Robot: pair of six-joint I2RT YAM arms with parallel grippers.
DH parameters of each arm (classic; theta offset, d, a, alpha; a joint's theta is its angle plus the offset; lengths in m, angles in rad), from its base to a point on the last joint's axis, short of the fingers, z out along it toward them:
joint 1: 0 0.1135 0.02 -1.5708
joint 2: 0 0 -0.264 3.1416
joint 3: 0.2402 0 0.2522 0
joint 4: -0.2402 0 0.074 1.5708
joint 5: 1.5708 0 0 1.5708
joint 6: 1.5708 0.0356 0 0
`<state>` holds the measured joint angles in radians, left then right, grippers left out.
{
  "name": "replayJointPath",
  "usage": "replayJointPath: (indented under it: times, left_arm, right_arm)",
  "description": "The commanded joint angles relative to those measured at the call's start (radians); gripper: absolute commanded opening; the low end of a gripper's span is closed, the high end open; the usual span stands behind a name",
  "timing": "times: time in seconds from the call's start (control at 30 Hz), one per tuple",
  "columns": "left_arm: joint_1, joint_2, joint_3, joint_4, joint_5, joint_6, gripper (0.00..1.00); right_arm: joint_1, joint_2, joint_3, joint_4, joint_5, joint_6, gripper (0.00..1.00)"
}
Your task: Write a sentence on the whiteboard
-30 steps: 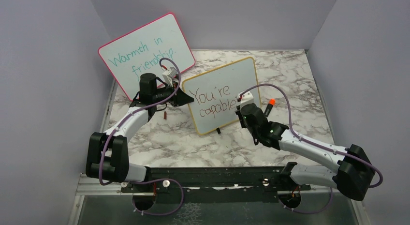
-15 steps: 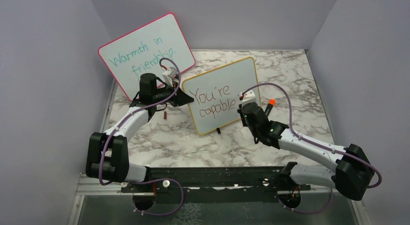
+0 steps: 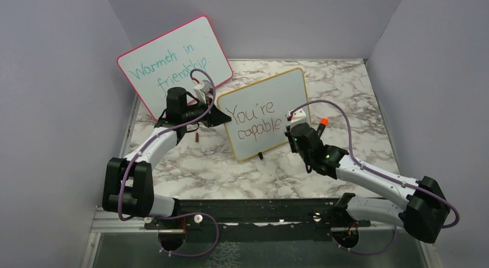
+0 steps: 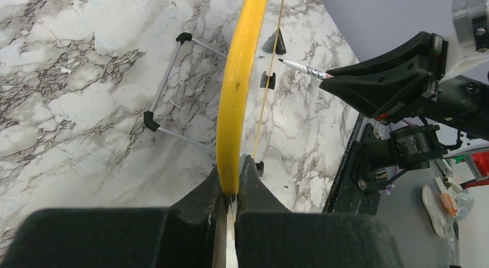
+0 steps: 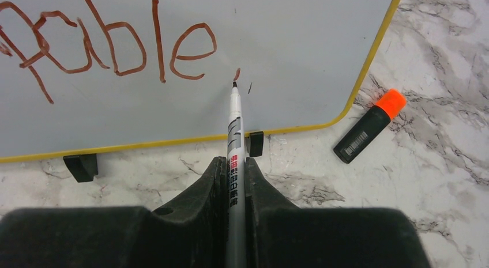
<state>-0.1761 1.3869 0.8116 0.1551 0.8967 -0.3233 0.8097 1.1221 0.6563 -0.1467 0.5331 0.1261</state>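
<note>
The yellow-framed whiteboard (image 3: 286,75) stands upright on small black feet on the marble table. The sentence (image 3: 256,119) on it reads "You're capable" in red-brown; its end "pable" (image 5: 115,46) fills the right wrist view. My left gripper (image 3: 222,119) is shut on the board's left edge, and the yellow frame (image 4: 239,95) runs up from between its fingertips (image 4: 232,174). My right gripper (image 5: 233,164) is shut on a grey marker (image 5: 234,124). The marker's tip sits just below and right of the final "e", beside a short fresh stroke. In the left wrist view the marker (image 4: 303,67) ends a sliver short of the board.
A black highlighter with an orange cap (image 5: 369,125) lies on the table right of the board. A larger pink-framed board (image 3: 173,63) with teal writing leans at the back left. A small dark red piece (image 3: 196,138) lies under the left arm. Lilac walls close three sides.
My right arm has shifted slightly to the right and toward the near edge, carrying the marker with it. The left arm and the board have not moved.
</note>
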Motion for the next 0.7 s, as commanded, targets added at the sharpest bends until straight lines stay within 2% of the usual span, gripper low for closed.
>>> replayJointPath:
  times: [0.0,0.23,0.67]
  left_arm:
    - [-0.005,0.038,-0.010,-0.099,-0.129,0.072,0.00]
    - [-0.005,0.031,-0.015,-0.098,-0.139,0.066,0.00]
    - [-0.033,0.010,-0.045,-0.064,-0.180,0.008,0.00]
  right_arm:
    - [0.009,-0.082,0.009,-0.034,-0.031,-0.003,0.01]
    - [0.062,-0.123,-0.023,0.005,-0.085,-0.010,0.01]
    - [0.230,-0.091,-0.072,0.127,-0.022,-0.024,0.01]
